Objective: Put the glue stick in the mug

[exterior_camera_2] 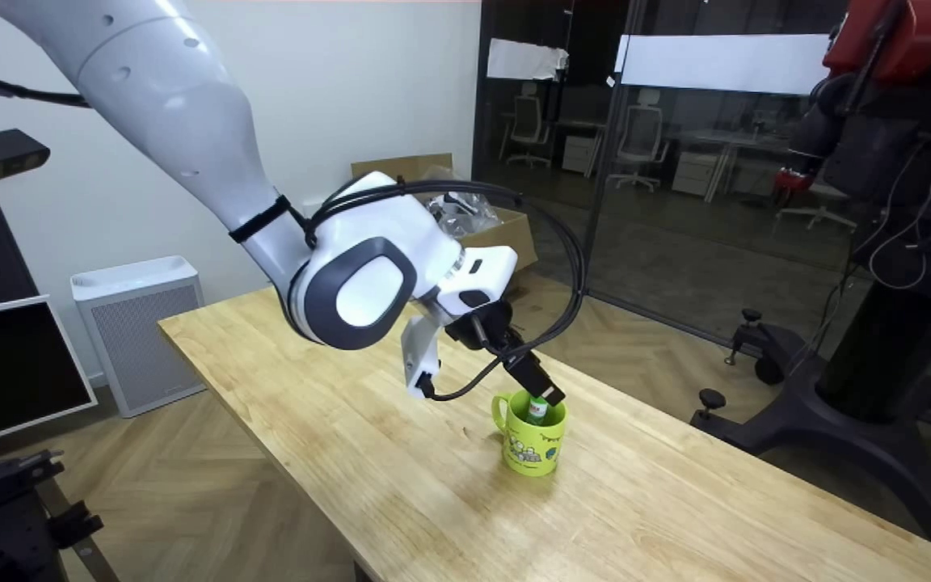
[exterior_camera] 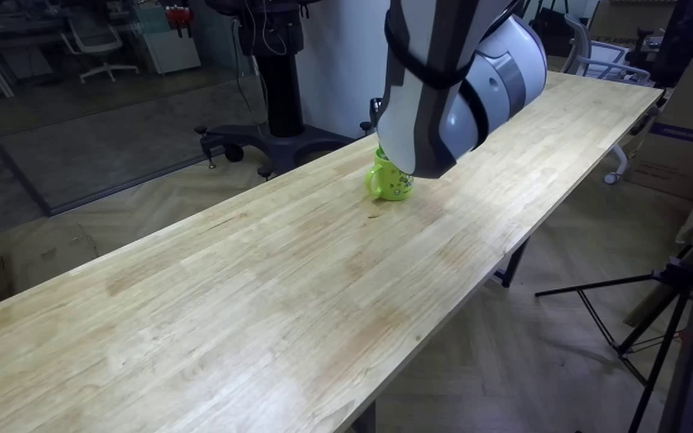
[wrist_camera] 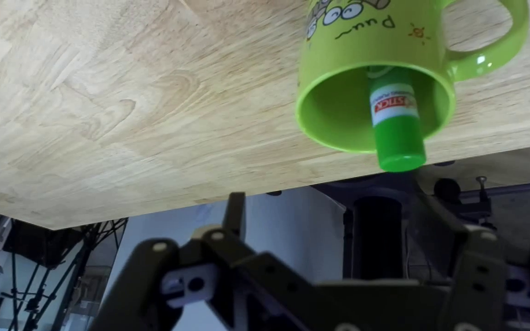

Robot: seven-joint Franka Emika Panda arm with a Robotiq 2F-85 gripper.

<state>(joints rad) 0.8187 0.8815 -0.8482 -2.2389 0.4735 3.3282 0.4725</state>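
The lime-green mug (wrist_camera: pixel 338 59) stands upright on the table in both exterior views (exterior_camera: pixel 393 184) (exterior_camera_2: pixel 526 449), printed with cartoon figures. The green glue stick (wrist_camera: pixel 394 108) with its white label is inside the mug, tilted, its bright green end sticking out past the rim. It also shows at the mug's mouth in an exterior view (exterior_camera_2: pixel 537 409). My gripper (wrist_camera: pixel 329 200) is open, its fingers wide apart with nothing between them. In an exterior view the gripper (exterior_camera_2: pixel 545 392) is tilted just above the mug. The arm hides the gripper in an exterior view where only the mug shows.
The long wooden table (exterior_camera: pixel 250 288) (exterior_camera_2: pixel 401 453) carries the mug near its far edge in an exterior view. A black wheeled stand (exterior_camera: pixel 280 102) (exterior_camera_2: pixel 861 388) is beyond that edge. A black cable (exterior_camera_2: pixel 575 283) loops from the wrist near the mug.
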